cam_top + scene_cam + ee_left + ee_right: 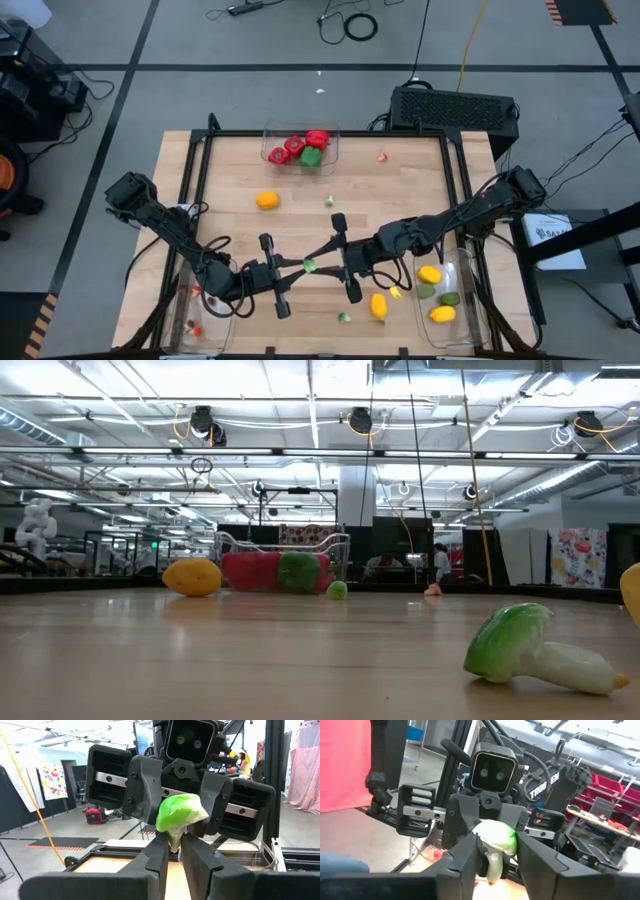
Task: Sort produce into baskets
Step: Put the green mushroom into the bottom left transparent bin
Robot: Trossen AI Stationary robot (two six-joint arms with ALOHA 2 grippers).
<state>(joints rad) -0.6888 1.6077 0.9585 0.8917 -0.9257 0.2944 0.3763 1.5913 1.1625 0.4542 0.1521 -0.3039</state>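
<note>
The left claw point(300, 266) reaches in from the bench's left front toward the middle, its two dark fingers point(159, 854) clenched on the pale stalk of a small green-and-white toy leafy vegetable point(309, 265). The right claw point(322, 264) meets it head-on from the other side, and in the right wrist view its fingers point(465, 851) are opening around the same toy point(496, 839), leaving it in the left claw's grasp above the bench's middle front.

At the bench's front left corner, under the left arm, lies a clear rectangular plastic bin point(188, 322) with tiny red bits point(195, 330) in it. An orange-yellow round toy fruit point(267, 200) sits on the bare light wooden bench point(230, 170), left of centre. At the far edge, a second clear bin point(270, 150) holds red toy peppers point(316, 138) and a green toy pepper point(311, 157). A small green bit point(329, 201) lies near the centre and another small green-and-white toy vegetable point(344, 318) near the front edge. Right of it rests a yellow toy lemon point(379, 305). A tiny pink-red bit point(382, 156) sits toward the far right. At the front right, a third clear bin point(462, 330) holds yellow lemons point(429, 274) and green limes point(449, 298).
</note>
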